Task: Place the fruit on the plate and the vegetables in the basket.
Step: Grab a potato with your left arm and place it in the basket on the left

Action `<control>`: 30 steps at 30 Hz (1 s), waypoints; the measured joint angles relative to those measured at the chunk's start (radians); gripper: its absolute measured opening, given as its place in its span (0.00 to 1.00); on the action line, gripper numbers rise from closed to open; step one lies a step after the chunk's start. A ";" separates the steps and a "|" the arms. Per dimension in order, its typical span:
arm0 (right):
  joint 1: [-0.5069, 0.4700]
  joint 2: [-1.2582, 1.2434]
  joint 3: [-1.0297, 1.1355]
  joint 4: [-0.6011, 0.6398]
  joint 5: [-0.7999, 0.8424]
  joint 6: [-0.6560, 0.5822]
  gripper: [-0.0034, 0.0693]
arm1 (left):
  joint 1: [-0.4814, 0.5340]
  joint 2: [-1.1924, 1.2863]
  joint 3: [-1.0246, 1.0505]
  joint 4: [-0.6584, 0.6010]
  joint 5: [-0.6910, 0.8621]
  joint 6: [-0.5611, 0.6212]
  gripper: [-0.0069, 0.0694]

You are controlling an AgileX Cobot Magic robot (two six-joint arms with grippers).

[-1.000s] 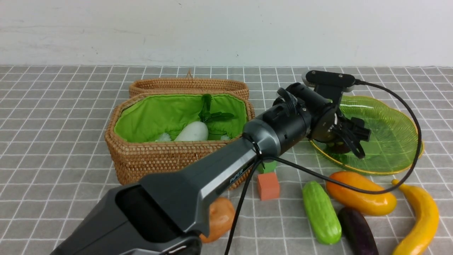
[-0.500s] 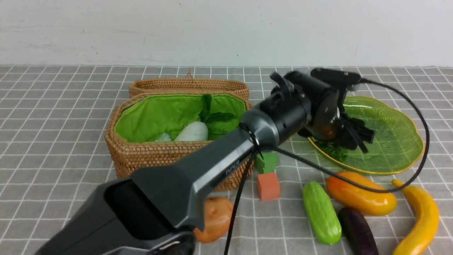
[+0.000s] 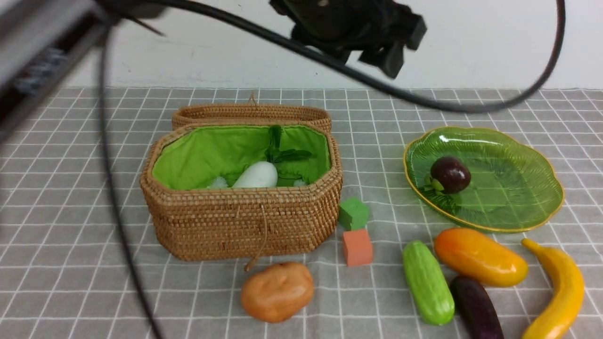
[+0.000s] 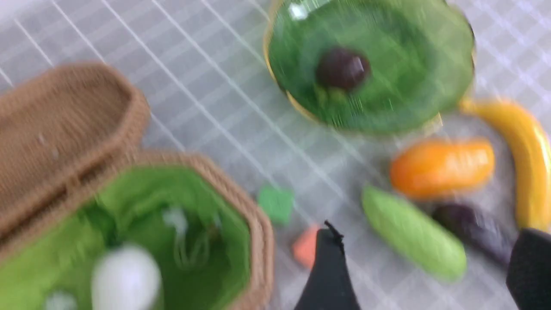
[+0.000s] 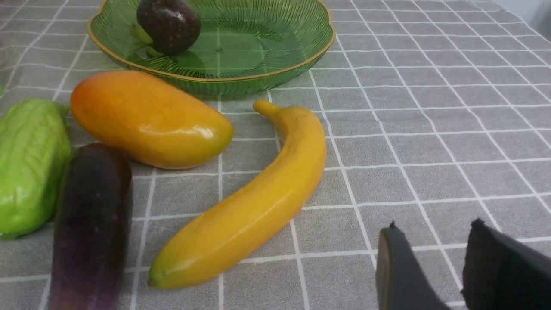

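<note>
The dark-purple mangosteen (image 3: 451, 174) lies on the left part of the green plate (image 3: 527, 188). The mango (image 3: 479, 256), banana (image 3: 558, 294), cucumber (image 3: 427, 282) and eggplant (image 3: 476, 308) lie on the cloth in front of the plate. The potato (image 3: 277, 291) lies in front of the basket (image 3: 245, 221), which holds the white radish (image 3: 256, 175). My left gripper (image 3: 395, 47) is raised high above the table, blurred; in its wrist view it (image 4: 429, 231) is open and empty. My right gripper (image 5: 434, 230) hovers low over bare cloth beside the banana (image 5: 254, 202), jaws a little apart, empty.
A green cube (image 3: 353, 213) and an orange cube (image 3: 356, 247) sit between the basket and the cucumber. The basket lid (image 3: 249, 113) lies open behind it. The left arm's black cable (image 3: 118, 212) hangs down across the left of the front view.
My left gripper has let go of the mangosteen on the plate. It has risen steeply up and back, and the arm no longer covers the basket front.
</note>
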 joint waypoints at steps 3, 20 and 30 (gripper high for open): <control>0.000 0.000 0.000 0.000 0.000 0.000 0.38 | -0.004 -0.126 0.234 -0.008 0.012 0.043 0.76; 0.000 0.000 0.000 0.000 0.000 0.000 0.38 | -0.004 -0.140 0.866 0.089 -0.358 0.064 0.83; 0.000 0.000 0.000 0.000 0.000 0.000 0.38 | -0.004 0.021 0.863 0.134 -0.382 0.064 0.87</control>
